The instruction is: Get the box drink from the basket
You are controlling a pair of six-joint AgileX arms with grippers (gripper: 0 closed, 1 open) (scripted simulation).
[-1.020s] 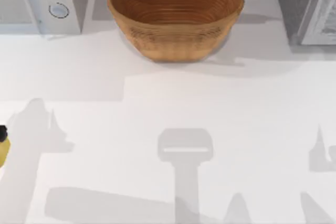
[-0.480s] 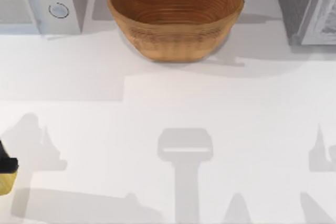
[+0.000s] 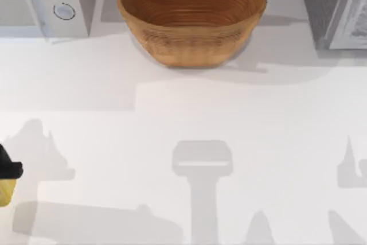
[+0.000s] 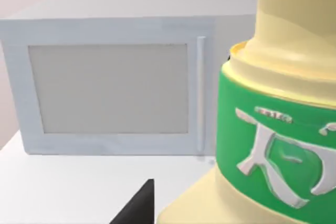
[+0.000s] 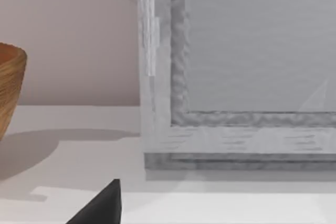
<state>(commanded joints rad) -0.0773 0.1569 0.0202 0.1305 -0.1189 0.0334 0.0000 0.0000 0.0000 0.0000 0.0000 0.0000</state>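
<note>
Your left claw (image 3: 7, 171) carried the box drink (image 4: 273, 129) lower-left, apparently gripped; basket (image 3: 192, 18) looked empty, extraction likely done.

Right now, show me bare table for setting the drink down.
Bare: the wide table stretch in front of the basket. Crowded: the back row, white appliance, basket, grey cabinet. Left jaws hold the box drink at the left edge.

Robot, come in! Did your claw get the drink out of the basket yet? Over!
Left claw at the table's left edge, gripping the box drink. Basket sits at the back, drink out of it. Right arm parked. Nothing in the way.
</note>
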